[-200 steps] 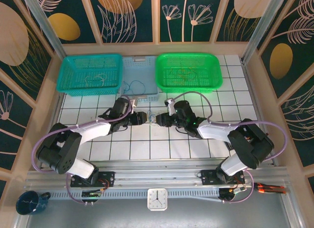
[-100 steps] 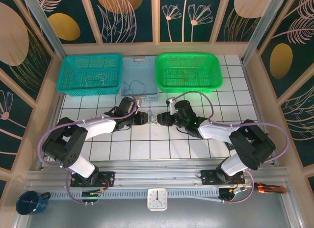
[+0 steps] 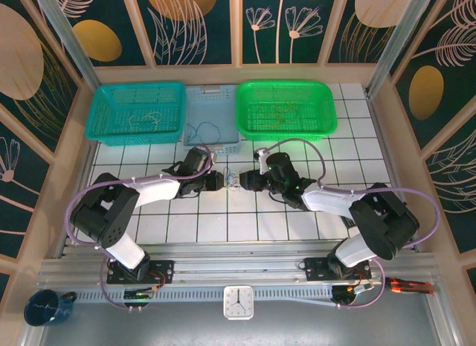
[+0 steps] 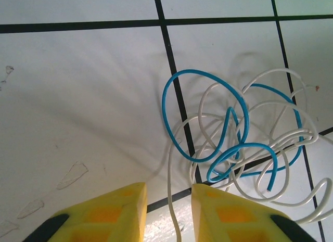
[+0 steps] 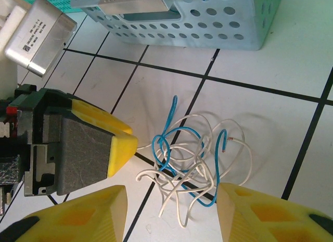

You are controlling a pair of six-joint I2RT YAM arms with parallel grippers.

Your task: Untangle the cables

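Blue and white cables (image 4: 234, 143) lie knotted on the desk (image 4: 78, 96), where the left end effector (image 4: 167, 192) straddles one white strand (image 4: 169, 174), narrowly parted but not yet clenched, and the right end effector (image 5: 171, 192) gapes released around the knot, seemingly for opposing pulls.

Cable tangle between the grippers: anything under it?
Under the cable tangle lies the bare tabletop: white tile and black grid lines. Where white and blue strands cross, the lower ones are covered.

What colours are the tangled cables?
The cables are blue and white, clearest in the left wrist view.
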